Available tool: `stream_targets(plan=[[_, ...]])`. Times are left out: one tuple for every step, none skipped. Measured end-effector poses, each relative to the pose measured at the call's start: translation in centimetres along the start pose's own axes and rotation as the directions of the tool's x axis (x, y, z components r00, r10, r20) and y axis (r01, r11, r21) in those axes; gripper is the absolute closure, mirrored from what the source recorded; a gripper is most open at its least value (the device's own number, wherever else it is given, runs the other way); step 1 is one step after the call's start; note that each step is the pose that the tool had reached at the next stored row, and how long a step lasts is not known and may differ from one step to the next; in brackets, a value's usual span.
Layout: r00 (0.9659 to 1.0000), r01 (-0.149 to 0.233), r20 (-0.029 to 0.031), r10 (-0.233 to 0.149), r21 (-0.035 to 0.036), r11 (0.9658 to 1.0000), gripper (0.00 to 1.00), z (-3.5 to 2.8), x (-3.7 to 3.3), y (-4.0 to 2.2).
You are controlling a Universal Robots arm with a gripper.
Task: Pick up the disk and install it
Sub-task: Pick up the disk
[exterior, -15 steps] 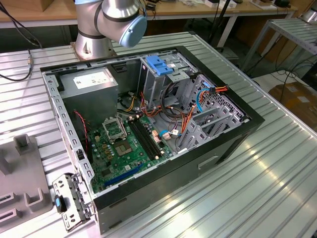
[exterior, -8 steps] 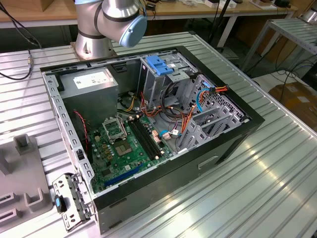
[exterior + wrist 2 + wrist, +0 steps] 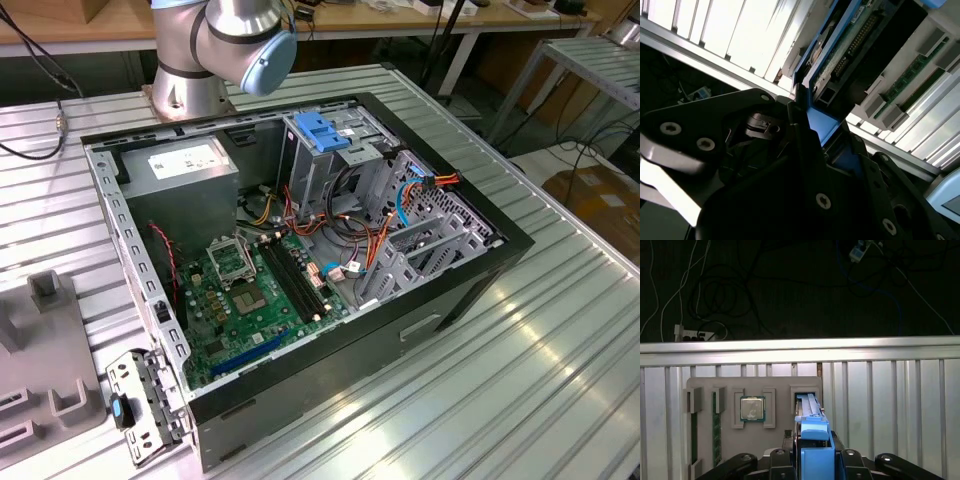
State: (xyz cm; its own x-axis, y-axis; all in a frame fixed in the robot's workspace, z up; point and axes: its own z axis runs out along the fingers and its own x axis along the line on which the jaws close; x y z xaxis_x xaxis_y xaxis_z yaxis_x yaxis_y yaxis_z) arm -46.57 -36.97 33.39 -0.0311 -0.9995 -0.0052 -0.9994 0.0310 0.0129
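Looking at the first wrist view, we see the gripper [image 3: 815,465] clamped on the disk [image 3: 809,412] — its black fingers [image 3: 781,462] press on both sides of the blue rail. The disk stands on its edge at a slot of the grey holder [image 3: 777,382]; we cannot tell if it is lifted from the slot's floor. In the pocket just beside this slot lies a square chip [image 3: 752,408], and past the chip two green memory sticks [image 3: 716,425] stand in narrow grooves. The holder lies on the slatted table [image 3: 890,405], close to the table's edge. In the second wrist view the blue rail also sits between the two fingers.

In the exterior view the open case [image 3: 470,290] lies on its side in the middle of the table — the arm's base [image 3: 190,85] stands just behind its far side. Inside the case, at the far end, we see the drive cage [image 3: 325,135] with a blue top.
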Motion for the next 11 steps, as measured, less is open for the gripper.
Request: stream_targets(plan=[[1.0000,0.000,0.0000,0.000,-0.0001,1.0000,0.63,-0.07,0.00,0.00],[1.0000,0.000,0.0000,0.000,0.0001,1.0000,0.63,-0.14,0.00,0.00],[1.0000,0.000,0.0000,0.000,-0.0001,1.0000,0.63,-0.26,0.00,0.00],[1.0000,0.000,-0.0001,0.000,-0.0001,1.0000,0.63,-0.35,0.00,0.00],[1.0000,0.000,0.0000,0.000,0.0000,1.0000,0.63,-0.46,0.00,0.00],[1.0000,0.000,0.0000,0.000,0.0000,1.0000,0.63,-0.57,0.00,0.01],[1.0000,0.000,0.0000,0.000,0.0001,1.0000,0.63,-0.69,0.00,0.01],[1.0000,0.000,0.0000,0.000,0.0000,1.0000,0.63,-0.79,0.00,0.01],[1.0000,0.000,0.0000,0.000,0.0000,1.0000,0.63,-0.94,0.00,0.01],[1.0000,0.000,0.0000,0.000,0.0000,1.0000,0.63,-1.02,0.00,0.01],[1.0000,0.000,0.0000,0.000,0.0000,1.0000,0.63,-1.09,0.00,0.01]])
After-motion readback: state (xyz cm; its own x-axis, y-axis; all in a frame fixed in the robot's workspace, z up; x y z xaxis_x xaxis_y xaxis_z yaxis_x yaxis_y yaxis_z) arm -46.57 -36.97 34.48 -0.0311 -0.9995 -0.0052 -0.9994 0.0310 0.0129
